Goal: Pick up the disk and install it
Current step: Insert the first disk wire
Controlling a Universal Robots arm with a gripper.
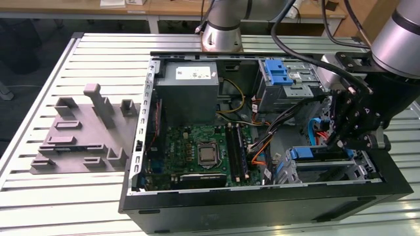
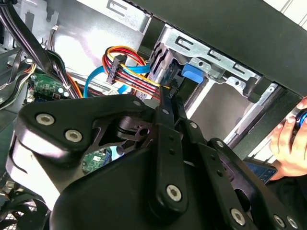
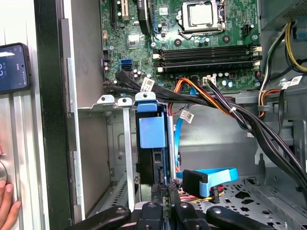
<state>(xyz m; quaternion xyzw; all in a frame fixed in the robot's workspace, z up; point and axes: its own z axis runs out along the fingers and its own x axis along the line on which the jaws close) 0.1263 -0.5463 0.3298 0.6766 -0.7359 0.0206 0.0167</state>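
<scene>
Disk standing in its bay, tool close above it

Now the biggest thing is the slatted tabletop [image 1: 39,196], and on it lies the open computer case [image 1: 262,206] with its green board [image 1: 203,150] facing up. Near the case's front corner, toward the exterior view's right, sits the metal drive bay [image 1: 331,169]. The disk [image 3: 152,139] stands on edge in that bay, its blue carrier tab uppermost, seemingly most of the way in. The tool [image 1: 343,141] hangs right over it, fingers drawn narrow together; whether they grip the carrier I cannot tell.

To do this step well, I judge the disk should stay square to the bay rails and go straight in, keeping clear of the coloured wire bundle [image 3: 201,91] and the blue flat cable [image 3: 211,176] just beside it.

Looking through the first wrist view, the disk's slot and a phone [image 3: 13,67] outside the case appear; the exterior view gives the grey foam holder [image 1: 85,132] well apart; the second wrist view catches a hand [image 2: 290,143].
</scene>
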